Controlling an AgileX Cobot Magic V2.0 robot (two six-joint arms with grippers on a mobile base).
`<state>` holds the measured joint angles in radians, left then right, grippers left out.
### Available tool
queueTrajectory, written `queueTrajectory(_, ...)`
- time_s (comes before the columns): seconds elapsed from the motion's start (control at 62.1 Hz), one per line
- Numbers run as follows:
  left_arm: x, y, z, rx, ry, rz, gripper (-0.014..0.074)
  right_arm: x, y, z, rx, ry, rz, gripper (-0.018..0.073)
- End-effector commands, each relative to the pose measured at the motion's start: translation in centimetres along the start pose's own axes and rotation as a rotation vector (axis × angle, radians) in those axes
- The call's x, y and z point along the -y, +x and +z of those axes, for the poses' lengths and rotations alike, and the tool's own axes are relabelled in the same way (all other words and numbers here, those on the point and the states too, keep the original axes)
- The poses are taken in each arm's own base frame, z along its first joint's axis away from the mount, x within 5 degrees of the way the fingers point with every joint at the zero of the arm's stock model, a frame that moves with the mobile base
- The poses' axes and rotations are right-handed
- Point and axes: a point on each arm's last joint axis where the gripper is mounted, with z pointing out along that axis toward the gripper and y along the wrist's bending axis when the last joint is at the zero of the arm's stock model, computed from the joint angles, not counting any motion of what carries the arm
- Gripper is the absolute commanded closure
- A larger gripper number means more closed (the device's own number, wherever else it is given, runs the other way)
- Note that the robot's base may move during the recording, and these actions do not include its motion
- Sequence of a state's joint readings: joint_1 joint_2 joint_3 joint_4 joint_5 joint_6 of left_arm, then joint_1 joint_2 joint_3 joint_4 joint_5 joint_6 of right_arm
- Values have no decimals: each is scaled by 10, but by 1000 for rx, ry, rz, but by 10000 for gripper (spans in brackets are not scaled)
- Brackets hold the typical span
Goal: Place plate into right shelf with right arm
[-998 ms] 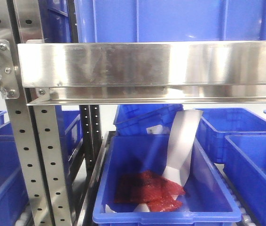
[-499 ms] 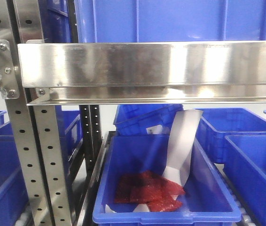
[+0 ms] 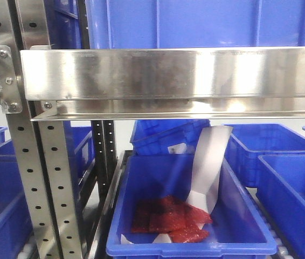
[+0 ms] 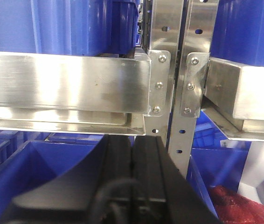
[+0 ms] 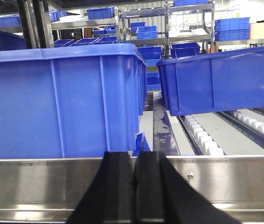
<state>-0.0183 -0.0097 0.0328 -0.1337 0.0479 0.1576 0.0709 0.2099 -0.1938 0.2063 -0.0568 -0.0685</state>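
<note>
Nearest, the right claw (image 5: 134,186) is pressed together on nothing, as is the left claw (image 4: 132,177), and beyond them the right shelf (image 5: 225,179) and its blue bins (image 5: 62,100) show no plate, so placement looks either finished or unbegun.

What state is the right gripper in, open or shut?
Shut: the right gripper shows its two black fingers pressed together, nothing visible between them.
</note>
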Motion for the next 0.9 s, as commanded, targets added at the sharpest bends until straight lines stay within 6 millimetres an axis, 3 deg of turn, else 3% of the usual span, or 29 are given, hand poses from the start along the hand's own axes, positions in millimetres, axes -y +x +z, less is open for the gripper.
queueTrajectory(0.0,-1,-5,-1,89,-12,-15,724,0,-15,0,106,11,-6,505)
queueTrajectory(0.258,-1,-5,-1,89,-12,-15,724,10,6,-6,93,120,-70,505)
queueTrajectory(0.419,-1,-5,-1,89,-12,-15,724,10,22,-12,86,109,-169,505)
queueTrajectory(0.676,-1,-5,-1,89,-12,-15,724,11,45,-19,104,71,-153,505)
queueTrajectory(0.885,-1,-5,-1,89,-12,-15,724,9,48,-21,75,41,-144,505)
